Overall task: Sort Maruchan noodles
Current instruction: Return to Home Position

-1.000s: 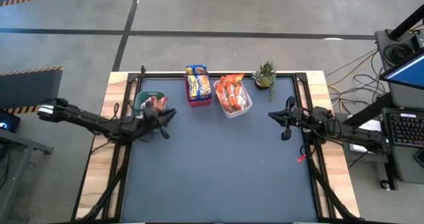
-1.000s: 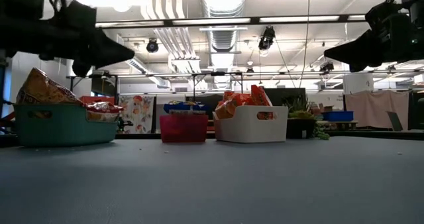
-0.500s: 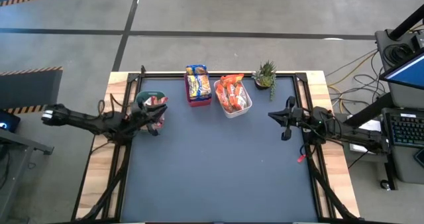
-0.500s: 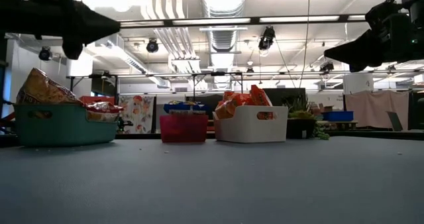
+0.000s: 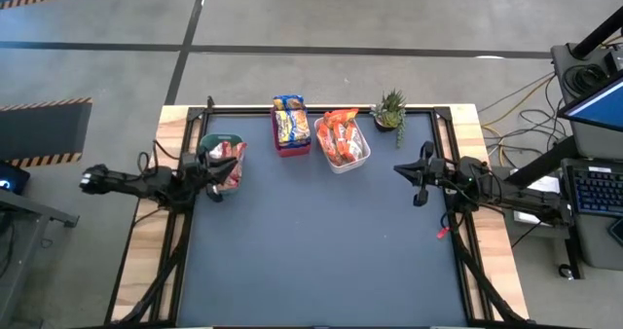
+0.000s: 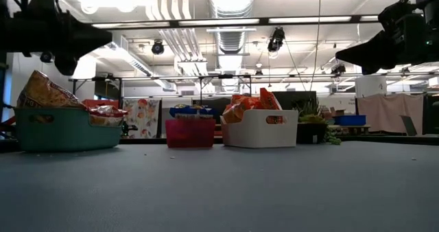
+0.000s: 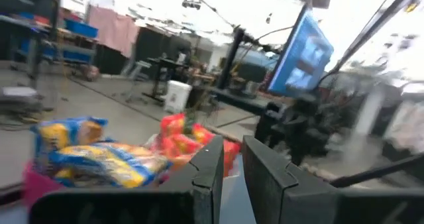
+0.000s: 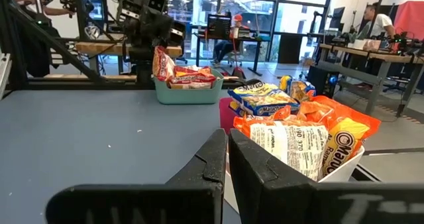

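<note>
The yellow-and-blue packs [image 5: 290,123] lay stacked flat in the red bin [image 6: 190,132]. Their long axis ran from the near side of the worktop [image 5: 321,261] toward its far edge, in line with the bin's own length. The orange packs [image 5: 340,137] filled the white bin [image 6: 257,129] just to the right. They were piled with their long sides also roughly front to back but skewed a little toward the far left, and several poked up above the rim. The red-orange packs [image 5: 227,154] sat in the green bin [image 6: 68,129] near the far left corner; one stood on edge, leaning and rising well over the rim, while others lay flatter beside it. The red and white bins stood close together at the middle of the far edge with a thin gap between them. A small potted plant [image 5: 389,108] stood near the far right corner. The left gripper [image 7: 232,151] hung raised over the left edge, just on the near side of the green bin, pointing toward the right edge. Its fingers were drawn to a narrow slit and held nothing. The right gripper [image 8: 227,141] hung raised over the right edge, well apart from the bins and pointing toward the left edge, its fingers all but touching with nothing between them.
</note>
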You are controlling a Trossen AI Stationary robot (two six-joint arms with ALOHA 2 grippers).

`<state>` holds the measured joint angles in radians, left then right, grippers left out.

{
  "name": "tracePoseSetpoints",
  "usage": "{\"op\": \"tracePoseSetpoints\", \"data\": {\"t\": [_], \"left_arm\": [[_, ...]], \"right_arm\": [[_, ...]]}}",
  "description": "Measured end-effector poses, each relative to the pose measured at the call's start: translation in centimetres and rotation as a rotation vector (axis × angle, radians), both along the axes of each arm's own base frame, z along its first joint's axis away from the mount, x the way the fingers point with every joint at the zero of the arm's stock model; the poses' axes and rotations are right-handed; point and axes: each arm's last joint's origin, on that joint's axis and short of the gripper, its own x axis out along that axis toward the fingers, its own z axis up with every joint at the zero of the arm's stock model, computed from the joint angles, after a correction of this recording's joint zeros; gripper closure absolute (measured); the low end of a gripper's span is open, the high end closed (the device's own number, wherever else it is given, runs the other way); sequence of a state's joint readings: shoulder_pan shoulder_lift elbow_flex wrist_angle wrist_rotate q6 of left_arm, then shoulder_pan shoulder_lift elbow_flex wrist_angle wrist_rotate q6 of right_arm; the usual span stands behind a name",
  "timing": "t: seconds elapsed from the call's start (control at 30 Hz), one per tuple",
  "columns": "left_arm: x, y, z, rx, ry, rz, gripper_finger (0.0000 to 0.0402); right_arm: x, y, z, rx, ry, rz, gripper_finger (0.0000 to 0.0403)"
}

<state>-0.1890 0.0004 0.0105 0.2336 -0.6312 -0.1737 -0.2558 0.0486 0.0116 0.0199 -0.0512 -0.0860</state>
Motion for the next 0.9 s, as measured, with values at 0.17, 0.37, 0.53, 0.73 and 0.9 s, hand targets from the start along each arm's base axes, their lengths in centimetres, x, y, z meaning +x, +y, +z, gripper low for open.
{"op": "tracePoseSetpoints", "data": {"t": [0.17, 0.37, 0.53, 0.73, 0.9], "left_arm": [[0.2, 0.0, -0.5, 0.075, 0.09, 0.039, 0.0362], [0.3, 0.1, -1.6, 0.052, 0.191, 0.069, 0.0362], [0.4, 0.1, -1.5, 0.056, 0.206, 0.069, 0.0362], [0.5, 0.1, -1.6, 0.06, 0.223, 0.07, 0.0362], [0.6, 0.0, -1.7, 0.063, 0.234, 0.069, 0.0362]], "right_arm": [[0.0, 0.0, -0.1, 0.001, 0.005, -0.01, 0.0394], [0.1, -0.1, -0.2, 0.006, 0.024, -0.025, 0.0394], [0.1, -0.1, -0.2, 0.006, 0.026, -0.025, 0.0394], [0.1, -0.1, -0.2, 0.006, 0.026, -0.025, 0.0394], [0.1, -0.1, -0.2, 0.006, 0.025, -0.025, 0.0394]]}}
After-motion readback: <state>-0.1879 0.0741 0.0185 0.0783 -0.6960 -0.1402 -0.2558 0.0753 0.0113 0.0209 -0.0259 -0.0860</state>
